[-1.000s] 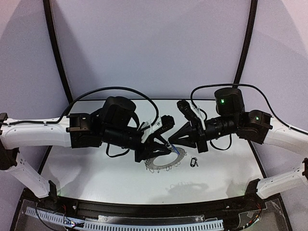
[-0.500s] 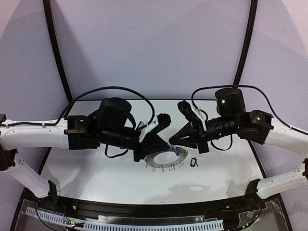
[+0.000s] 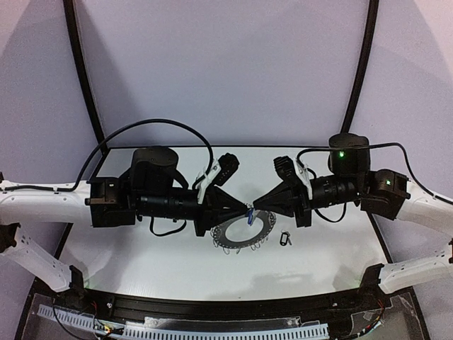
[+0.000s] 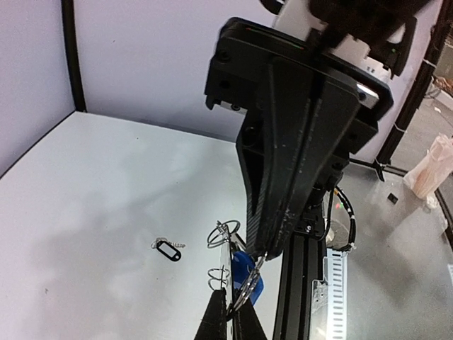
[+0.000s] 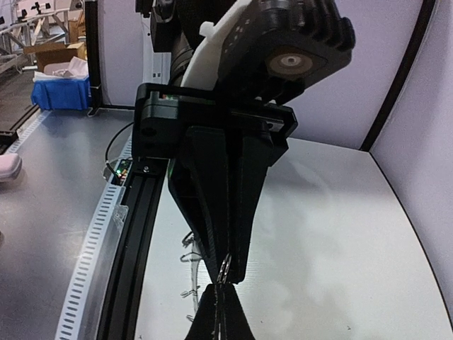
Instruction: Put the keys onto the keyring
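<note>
A white table (image 3: 141, 262) fills the lower half of the overhead view, with two black-and-white robot arms reaching in from either side. Part of its surface lies under their dark bodies.

The left gripper (image 3: 245, 210) and right gripper (image 3: 255, 207) point at each other, tips almost touching. The right fingers are pressed together with no gap showing; a narrow gap shows between the left ones. In each wrist view the opposite gripper looms large and blocks part of the scene, and the camera's own fingers are cut off at the bottom edge.

The large flat dark-grey keyring with its wide round hole (image 3: 226, 237) lies on the table just below the meeting fingertips. Its far rim is hidden beneath them. Thin wire loops (image 4: 221, 234) fringe its edge, and only a few show from the wrist cameras.

The tiny key with the blue rectangular plastic tag (image 4: 244, 273) sits right at the touching fingertips, raised above the ring. A fine wire ring shows beside it. Which gripper pinches it cannot be made out, and the key blade itself is too small to see.

The tiny key with the small black head (image 3: 285, 239) lies on the table just beside the ring, below the right fingers and apart from them.
</note>
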Tool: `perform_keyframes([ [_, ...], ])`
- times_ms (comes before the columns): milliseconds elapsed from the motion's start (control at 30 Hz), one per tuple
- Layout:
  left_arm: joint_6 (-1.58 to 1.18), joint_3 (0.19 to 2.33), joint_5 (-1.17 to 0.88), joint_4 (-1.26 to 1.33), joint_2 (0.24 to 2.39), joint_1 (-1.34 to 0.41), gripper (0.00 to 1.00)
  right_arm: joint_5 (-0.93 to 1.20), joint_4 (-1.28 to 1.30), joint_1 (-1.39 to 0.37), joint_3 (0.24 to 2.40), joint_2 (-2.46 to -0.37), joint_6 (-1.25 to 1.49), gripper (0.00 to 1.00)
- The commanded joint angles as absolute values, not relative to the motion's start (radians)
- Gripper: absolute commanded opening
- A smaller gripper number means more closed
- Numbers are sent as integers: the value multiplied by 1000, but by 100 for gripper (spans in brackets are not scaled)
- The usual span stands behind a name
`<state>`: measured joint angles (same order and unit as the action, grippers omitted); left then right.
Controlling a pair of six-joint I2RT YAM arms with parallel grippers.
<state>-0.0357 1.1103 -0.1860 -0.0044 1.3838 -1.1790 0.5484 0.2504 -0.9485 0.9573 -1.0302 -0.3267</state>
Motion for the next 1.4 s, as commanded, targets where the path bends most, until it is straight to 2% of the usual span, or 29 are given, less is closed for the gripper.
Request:
perform_keyframes([
  [0, -132, 1142, -122, 39, 1343, -1170, 1, 469, 323, -951, 911, -1020, -411, 0],
  [500, -322, 1315, -19, -173, 1384, -1170, 1, 478, 232, -978, 859, -1052, -502, 0],
  [800, -423, 1440, 216, -368, 1448, -1171, 1, 509, 202, -1000, 830, -1005, -543, 0],
  [1133, -490, 1560, 246, -560, 1535, -1169, 1, 416, 130, -1017, 795, -959, -547, 0],
  [1367, -468, 1540, 219, -597, 1531, -1170, 1, 373, 157, -1017, 809, -944, -525, 0],
])
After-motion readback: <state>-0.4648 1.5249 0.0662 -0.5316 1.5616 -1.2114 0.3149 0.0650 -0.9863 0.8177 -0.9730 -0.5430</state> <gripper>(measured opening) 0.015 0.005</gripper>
